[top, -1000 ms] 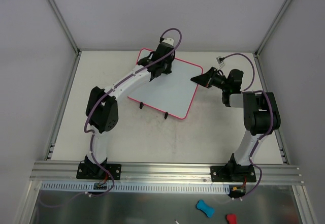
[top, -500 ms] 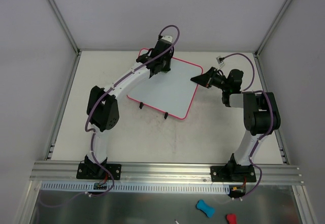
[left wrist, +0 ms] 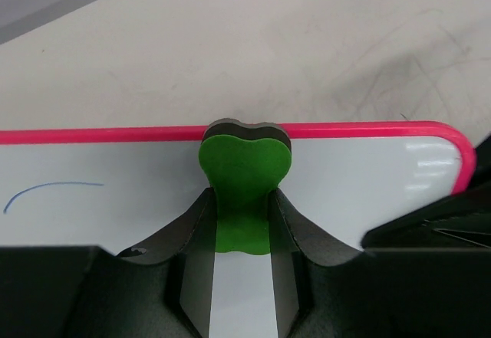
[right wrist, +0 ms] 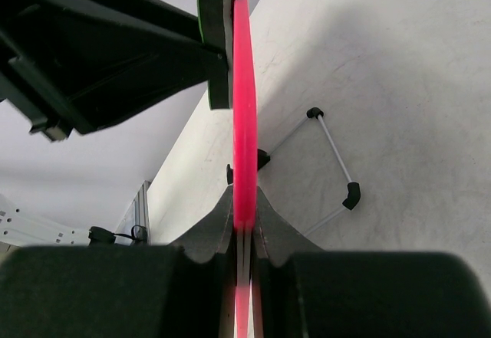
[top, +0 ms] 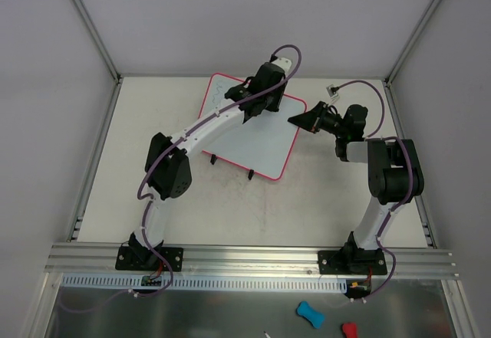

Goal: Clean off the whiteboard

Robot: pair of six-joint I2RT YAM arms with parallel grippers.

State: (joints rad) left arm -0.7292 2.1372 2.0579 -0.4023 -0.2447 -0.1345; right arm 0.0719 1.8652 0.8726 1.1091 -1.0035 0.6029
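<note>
— Off-white tabletop [top: 230, 215], grey walls around it, both arms reaching over its far half. What does the left gripper [left wrist: 244, 200] have?

— Its jaws are clamped on a green eraser [left wrist: 245, 162], a lobed foam piece with a dark backing. The eraser's head rests on the whiteboard [left wrist: 92, 223], right against the pink frame at the far edge, near the far right corner.

— And the right gripper [right wrist: 244, 217]?

— Pinched tight on the board's pink rim at the right-hand corner. I judge that it steadies the board while the other arm wipes.

— Where does the board lie beyond the two claws?

— In the far middle of the table, turned a little, with its two black feet [top: 212, 159] along the near edge. The left arm crosses over it and the right one meets it from the side.

— How far along is the erasing?

— Most of the surface reads plain white. A thin blue stroke [left wrist: 46, 191] shows well to the left of the eraser. From above, faint scribbles [top: 222, 89] sit by the far left corner, probably the same marks. So I'd say the job is well on but unfinished, and that corner is what's left to wipe.
</note>
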